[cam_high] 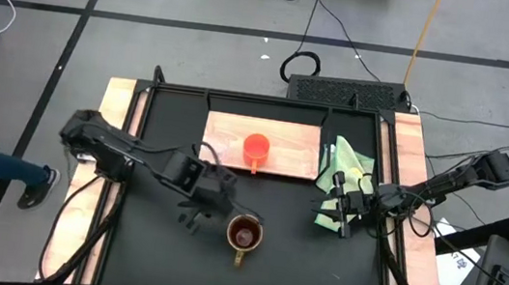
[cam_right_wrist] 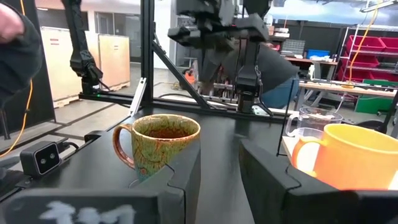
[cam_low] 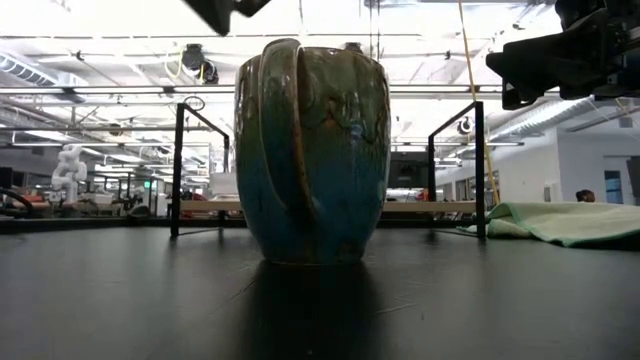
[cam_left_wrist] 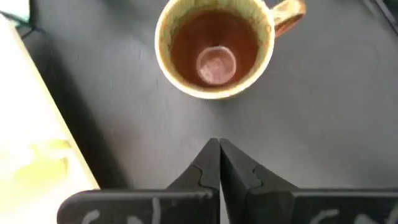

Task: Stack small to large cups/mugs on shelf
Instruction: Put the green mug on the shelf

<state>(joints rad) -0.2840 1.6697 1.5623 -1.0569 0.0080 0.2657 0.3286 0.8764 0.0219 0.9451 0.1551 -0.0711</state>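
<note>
On the black table [cam_high: 153, 257], the brown mug [cam_high: 244, 231] is seen upright just ahead of the left gripper [cam_left_wrist: 219, 149], whose fingers are pressed together, while the right gripper [cam_right_wrist: 219, 163], fingers spread, is held farther away.

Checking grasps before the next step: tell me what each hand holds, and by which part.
Nothing is held. The left hand is shut empty beside the brown mug; the right hand is open, empty.
</note>
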